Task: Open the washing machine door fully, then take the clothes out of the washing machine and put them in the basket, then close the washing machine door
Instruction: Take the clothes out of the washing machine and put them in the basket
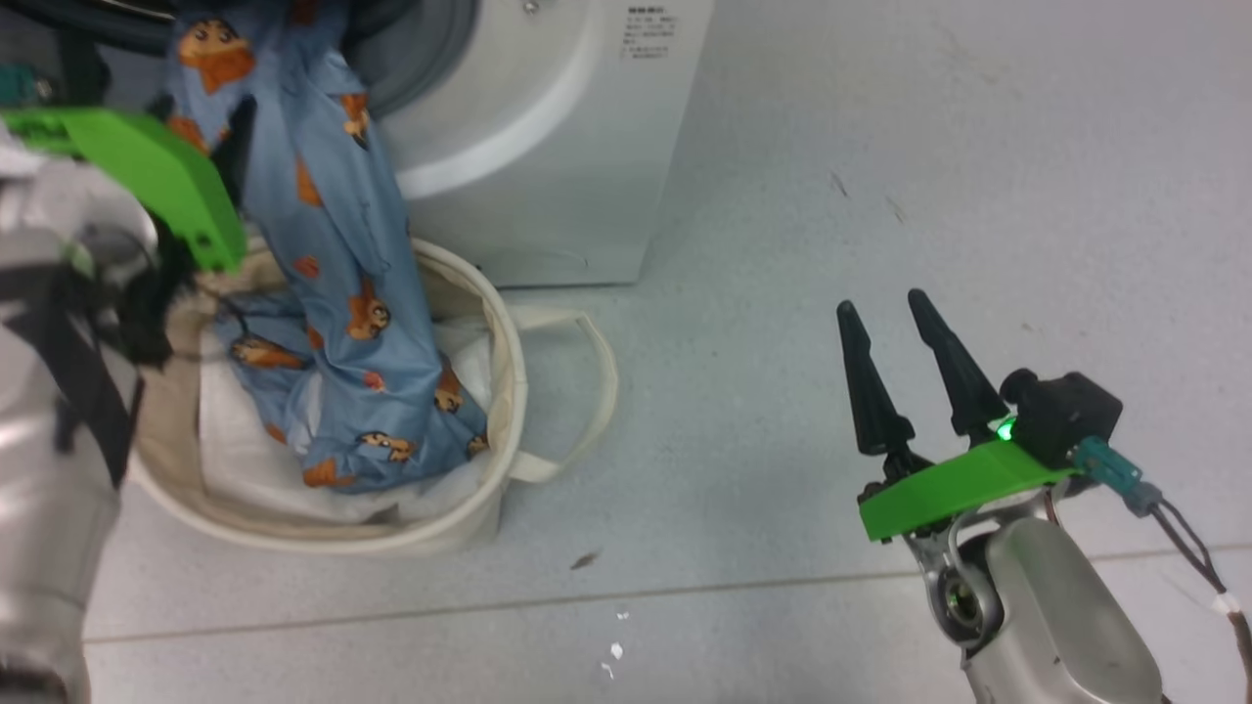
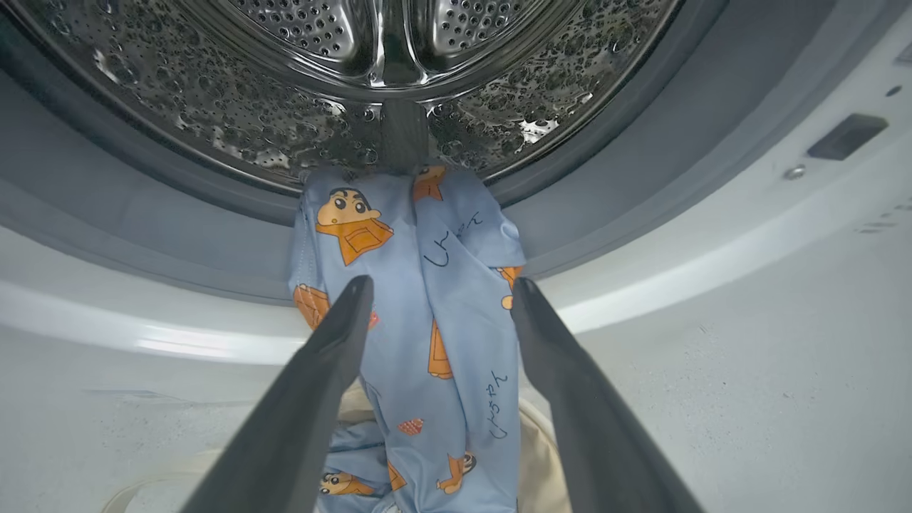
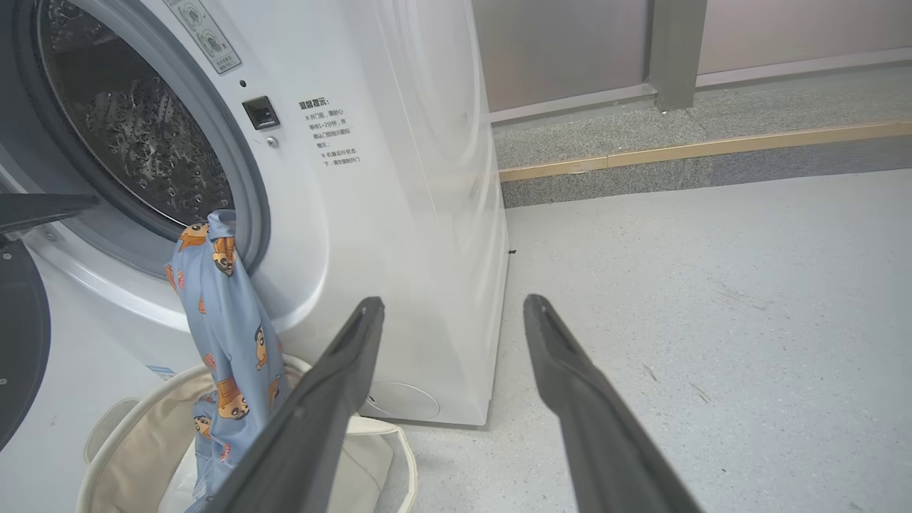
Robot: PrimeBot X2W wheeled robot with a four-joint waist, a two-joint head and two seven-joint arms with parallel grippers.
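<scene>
The washing machine [image 1: 567,147] stands with its steel drum [image 2: 299,85] exposed, and the black rim of the washing machine door [image 3: 18,335] is swung out at the left edge of the right wrist view. The light blue clothes [image 1: 333,244] hang from the drum lip down into the cream basket [image 1: 509,372] on the floor in front. My left gripper [image 2: 443,283] is open, its fingers either side of the hanging clothes [image 2: 427,235] just below the lip. My right gripper [image 1: 882,305] is open and holds nothing, over bare floor to the right of the washer.
A plain white sheet [image 1: 245,450] lines the basket under the garment. Grey floor [image 1: 880,147] stretches to the right of the washer. A raised stone step with a brass strip [image 3: 698,149] runs along the far wall.
</scene>
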